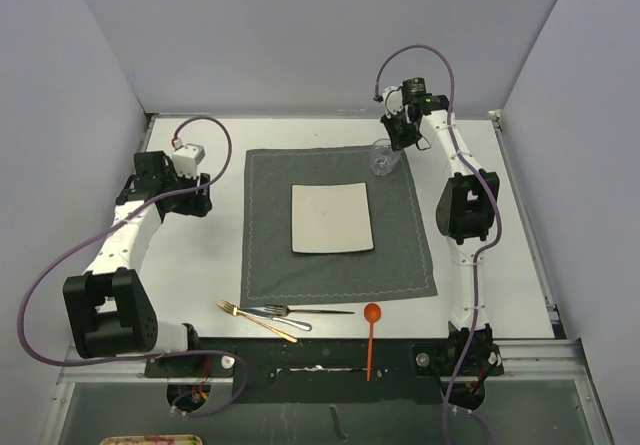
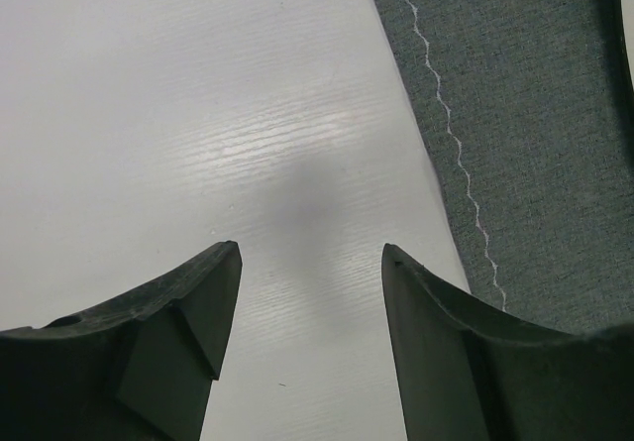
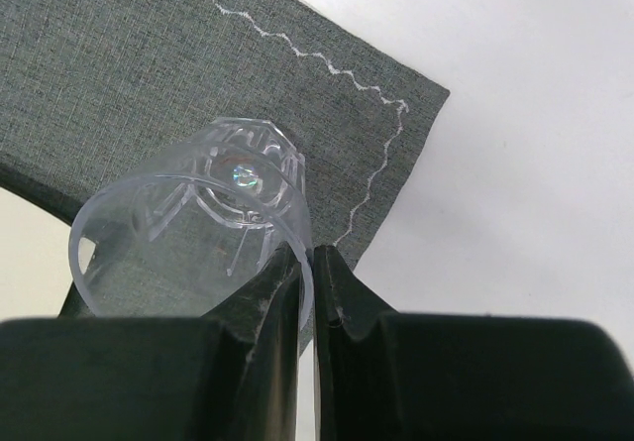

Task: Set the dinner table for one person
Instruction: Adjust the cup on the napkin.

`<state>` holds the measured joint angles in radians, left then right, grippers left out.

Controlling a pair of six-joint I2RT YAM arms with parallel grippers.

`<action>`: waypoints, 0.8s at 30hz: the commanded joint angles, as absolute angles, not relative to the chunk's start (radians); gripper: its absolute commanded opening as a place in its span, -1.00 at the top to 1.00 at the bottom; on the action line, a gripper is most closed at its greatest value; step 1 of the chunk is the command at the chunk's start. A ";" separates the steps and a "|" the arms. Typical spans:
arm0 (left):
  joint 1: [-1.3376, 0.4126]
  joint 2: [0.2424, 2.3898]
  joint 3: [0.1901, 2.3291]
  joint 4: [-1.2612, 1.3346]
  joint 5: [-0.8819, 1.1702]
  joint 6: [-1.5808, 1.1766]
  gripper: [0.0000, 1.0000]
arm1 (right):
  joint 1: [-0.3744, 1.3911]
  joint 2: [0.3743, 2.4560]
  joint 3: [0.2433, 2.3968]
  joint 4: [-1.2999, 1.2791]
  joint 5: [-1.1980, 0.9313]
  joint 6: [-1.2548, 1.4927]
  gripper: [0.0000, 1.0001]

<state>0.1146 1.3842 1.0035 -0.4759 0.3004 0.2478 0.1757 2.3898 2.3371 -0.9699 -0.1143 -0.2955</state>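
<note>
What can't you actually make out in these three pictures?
Top view: the cutlery overlaps and is too small to count pieces.
Right wrist view: whether the glass touches the placemat; the jaws hide its near wall.
Left wrist view: the plate is cut off by the right edge.

A dark grey placemat [image 1: 270, 235] with pale zigzag stitching along its border lies flat. A square off-white plate [image 1: 332, 218] sits at its middle. A clear plastic cup [image 1: 382, 158] is over the mat's far right corner. Near the mat's front edge, gold and silver cutlery [image 1: 275, 318] lies crossed, with an orange spoon [image 1: 372, 312] just to its right.
</note>
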 commanded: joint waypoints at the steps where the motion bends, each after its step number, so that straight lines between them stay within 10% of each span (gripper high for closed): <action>1: 0.099 1.405 1.037 -0.462 0.308 0.260 -0.15 | 0.169 2.377 2.389 -0.949 -0.147 -0.272 1.00; 24: 0.053 1.429 1.049 -0.476 0.276 0.283 -0.15 | 0.176 2.400 2.408 -1.020 -0.156 -0.271 1.00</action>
